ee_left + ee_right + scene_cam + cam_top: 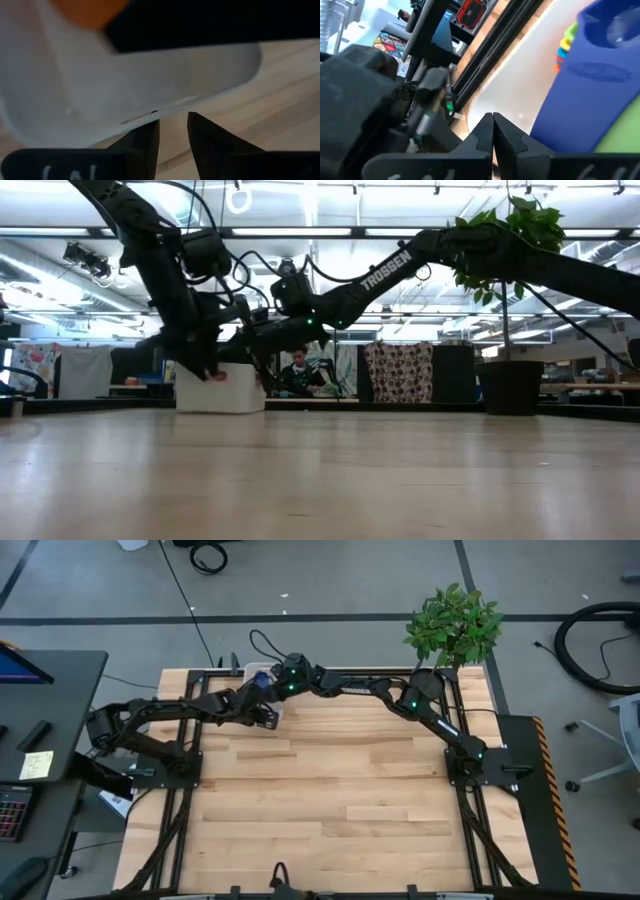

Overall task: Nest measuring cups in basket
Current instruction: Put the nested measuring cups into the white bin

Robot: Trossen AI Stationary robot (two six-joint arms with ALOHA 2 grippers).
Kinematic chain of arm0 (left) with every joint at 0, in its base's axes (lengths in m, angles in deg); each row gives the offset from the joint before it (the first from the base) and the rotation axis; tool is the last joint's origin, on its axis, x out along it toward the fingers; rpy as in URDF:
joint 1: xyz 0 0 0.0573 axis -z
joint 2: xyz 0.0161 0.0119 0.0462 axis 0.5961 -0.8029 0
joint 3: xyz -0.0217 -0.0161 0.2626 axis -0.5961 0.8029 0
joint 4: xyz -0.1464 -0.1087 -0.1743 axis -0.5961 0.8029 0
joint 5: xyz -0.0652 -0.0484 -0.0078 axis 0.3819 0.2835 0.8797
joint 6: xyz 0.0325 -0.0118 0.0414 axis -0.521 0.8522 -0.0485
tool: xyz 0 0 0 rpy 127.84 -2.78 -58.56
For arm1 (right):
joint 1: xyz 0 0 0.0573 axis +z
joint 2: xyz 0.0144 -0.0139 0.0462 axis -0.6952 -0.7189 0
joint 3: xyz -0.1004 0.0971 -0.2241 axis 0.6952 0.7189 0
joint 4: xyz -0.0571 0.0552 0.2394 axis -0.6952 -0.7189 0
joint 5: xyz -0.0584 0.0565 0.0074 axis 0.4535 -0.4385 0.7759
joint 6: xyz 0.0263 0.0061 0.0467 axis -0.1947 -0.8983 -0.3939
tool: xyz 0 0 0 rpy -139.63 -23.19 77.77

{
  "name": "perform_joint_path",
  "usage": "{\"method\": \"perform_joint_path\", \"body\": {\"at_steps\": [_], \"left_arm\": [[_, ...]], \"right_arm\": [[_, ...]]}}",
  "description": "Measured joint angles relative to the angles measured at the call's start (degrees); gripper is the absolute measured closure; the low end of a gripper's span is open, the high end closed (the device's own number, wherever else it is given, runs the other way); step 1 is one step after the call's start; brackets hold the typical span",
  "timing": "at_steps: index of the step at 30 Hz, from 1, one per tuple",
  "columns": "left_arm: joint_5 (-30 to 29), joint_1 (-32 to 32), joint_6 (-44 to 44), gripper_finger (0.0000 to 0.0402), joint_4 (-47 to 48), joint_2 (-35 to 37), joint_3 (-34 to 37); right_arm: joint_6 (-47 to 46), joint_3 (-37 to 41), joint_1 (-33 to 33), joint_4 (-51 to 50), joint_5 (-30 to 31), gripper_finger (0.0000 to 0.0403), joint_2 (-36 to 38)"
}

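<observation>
The white basket stands at the table's far left edge. The measuring cups lie inside it: a dark blue one over a green one, with a stack of coloured handles behind; an orange one shows at the rim. My left gripper is open at the basket's near rim, with only wood between its fingers. My right gripper is shut above the basket's inside, beside the dark blue cup. My left gripper comes at the basket slanting down from the near side. One fingertip stands right at the basket's near rim; I cannot tell whether it touches. My right gripper's shut tips hang before the basket's inner wall; I cannot tell whether they touch anything.
The right arm crosses over the basket from the table's right. A potted plant stands at the far right corner. Bare wood stretches across the middle and near side of the table.
</observation>
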State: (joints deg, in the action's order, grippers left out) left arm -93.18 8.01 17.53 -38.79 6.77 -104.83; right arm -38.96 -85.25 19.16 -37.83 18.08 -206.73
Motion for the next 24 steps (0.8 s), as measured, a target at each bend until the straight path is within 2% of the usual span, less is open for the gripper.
{"method": "perform_joint_path", "body": {"at_steps": [4,8,13,19,24], "left_arm": [[-0.13,1.17,0.05,0.0295,-3.55,-2.96,-0.09],[-0.11,1.99,-0.05,0.0298,-3.16,-5.73,-0.08],[-1.02,3.57,-0.11,0.0299,-3.02,-5.66,-0.07],[-2.30,4.84,-0.07,0.0299,4.73,-1.30,-0.88],[-8.65,4.79,1.24,0.0299,15.53,4.85,-3.64]], "right_arm": [[0.89,-0.02,0.52,1.16,-0.89,0.0392,0.00],[0.48,-0.04,0.54,0.29,-1.92,0.0392,0.04],[2.00,-0.04,0.05,0.52,-4.08,0.0392,0.19],[2.60,-0.47,-0.51,1.30,-7.39,0.0392,1.30],[5.21,-4.27,-0.86,-1.48,-9.52,0.0392,2.40]]}}
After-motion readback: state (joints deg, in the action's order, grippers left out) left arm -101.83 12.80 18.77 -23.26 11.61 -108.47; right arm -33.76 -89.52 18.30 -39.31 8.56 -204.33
